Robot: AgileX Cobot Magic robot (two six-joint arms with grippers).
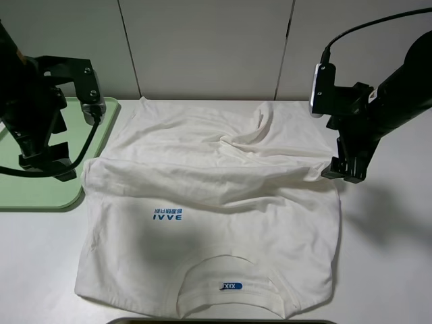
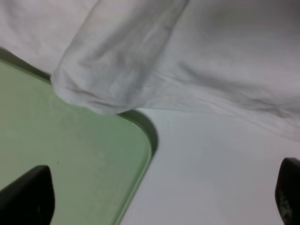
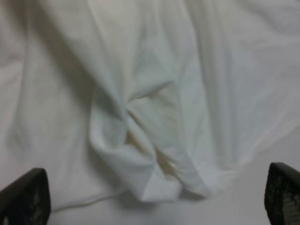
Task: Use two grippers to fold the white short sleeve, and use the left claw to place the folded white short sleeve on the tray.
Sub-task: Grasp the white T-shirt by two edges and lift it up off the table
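Note:
The white short sleeve (image 1: 209,202) lies spread on the white table, collar and blue neck label toward the front edge, blue lettering face up. Its far half is rumpled into folds. The light-green tray (image 1: 34,192) sits at the left, and the shirt's left sleeve (image 2: 108,79) overlaps the tray (image 2: 70,154) at its corner. My left gripper (image 1: 48,167) hangs open over the tray's right side, beside that sleeve, holding nothing; its fingertips (image 2: 28,197) frame the tray corner. My right gripper (image 1: 345,172) is open at the shirt's right sleeve, above a bunched fold (image 3: 150,164), with nothing between its fingertips (image 3: 23,199).
A dark object's rim (image 1: 223,321) shows at the front edge of the table. Bare white tabletop (image 1: 385,256) lies to the right of the shirt and in front of the tray. Pale wall panels stand right behind the table.

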